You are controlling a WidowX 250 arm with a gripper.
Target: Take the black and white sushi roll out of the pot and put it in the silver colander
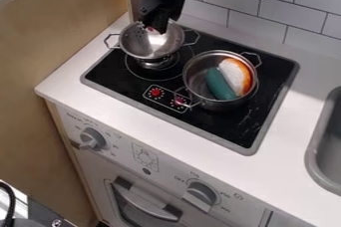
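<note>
The jaws (158, 26) are up near the back-left corner of the worktop (59, 87), pointing down, and whether they're released or clenched, I can't tell you! Right there beneath them sits the metal colander (144, 47), its bowl facing up, the tips overlapping its back rim in this view; whether they touch it, I can't say. A small red spot (150, 29) shows right by those tips.

Now across from the left: a tan wooden panel (47, 42) runs along the worktop's left edge. Below the front edge, a grey knob (92, 139) on the white front panel, then the oven handle (145, 202), then a second grey knob (200, 196).

Up on top, the black stove (110, 81) is set into the white surface, and our colander stands over its back-left ring, handles out to both sides. Red dial markings (156, 92) sit by the stove's front edge. Just right of the colander, the metal pot (194, 79), with a teal oblong piece (219, 84) leaning beside a white piece with an orange edge (236, 75). White tiles (266, 9) line the wall behind the back edge, and over by the right side, the grey sink (318, 156)!
</note>
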